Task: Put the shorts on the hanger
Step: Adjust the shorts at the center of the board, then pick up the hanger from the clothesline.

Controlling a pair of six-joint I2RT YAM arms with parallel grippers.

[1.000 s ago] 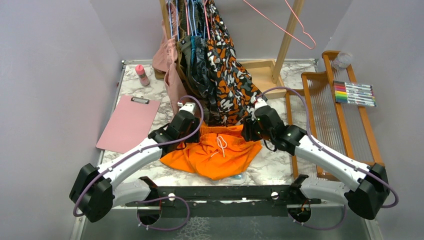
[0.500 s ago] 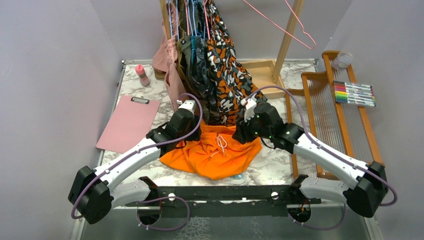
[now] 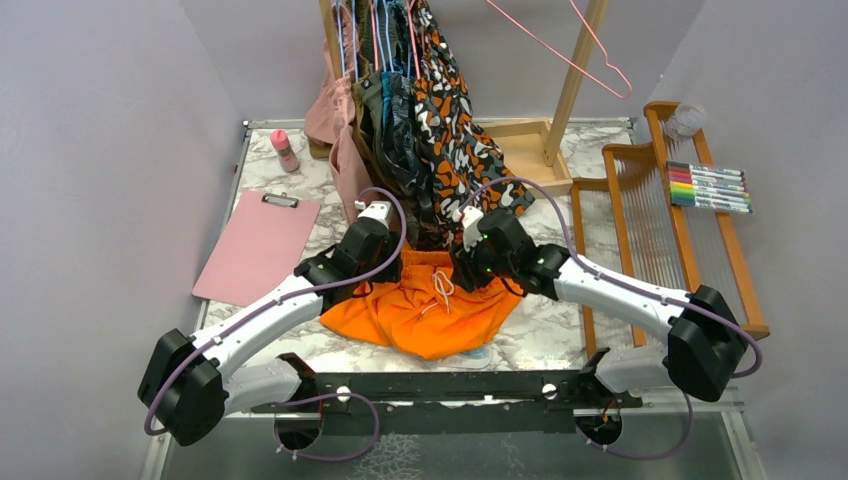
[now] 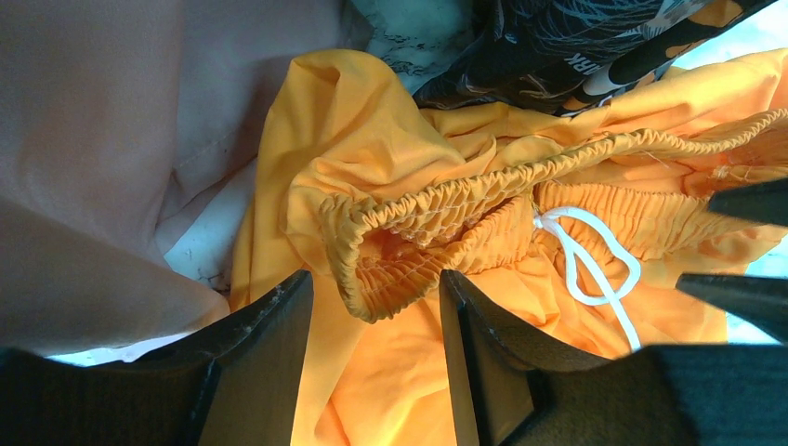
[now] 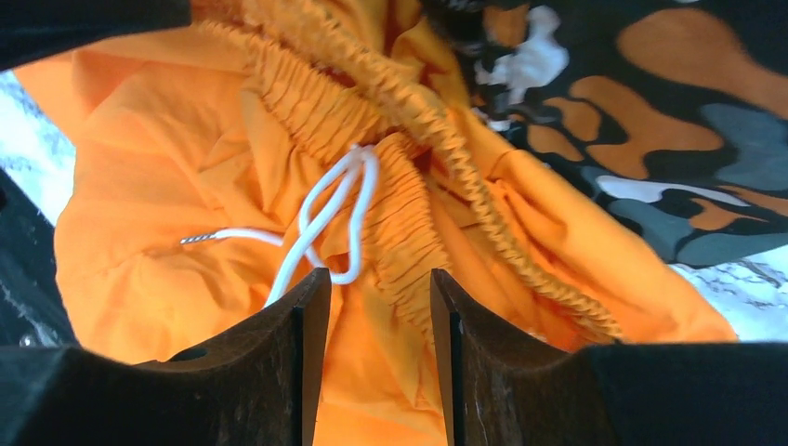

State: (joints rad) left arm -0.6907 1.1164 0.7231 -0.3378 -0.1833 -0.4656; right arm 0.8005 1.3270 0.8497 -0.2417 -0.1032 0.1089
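Below the patterned garment (image 3: 455, 170) hanging from the rack, the shorts (image 3: 430, 305) lie crumpled on the marble table (image 3: 545, 340). Their waistband (image 4: 446, 200) is turned toward that garment's hem and lies in the open just in front of it. The hanger (image 3: 548, 44) is well above and to the right of the patterned garment, tilted against the upright post, and nothing is on it.

Both arms reach in low, just in front of the patterned garment's hem, one to each side of the waistband. This looks like a two-point pickup, meant to lift the shorts with the waist spread rather than bunched.

The left gripper (image 4: 376, 279) has its jaws partly apart. The gathered corner of the waistband sits in the gap, and neither finger presses on it. The left gripper is therefore placed around the elastic and has not closed on it.

The right gripper (image 5: 372, 274) is also partly spread, and holds nothing. It is poised over the orange cloth just short of the white drawstring (image 5: 325, 218), and the elastic runs past its fingertips on the side toward the patterned garment.

Aiming at the elastic makes sense, since that thick ridge is easier to pinch than the loose cloth. The patterned garment's hem hangs just behind the far edge of the shorts, so a jaw could close on it by mistake.
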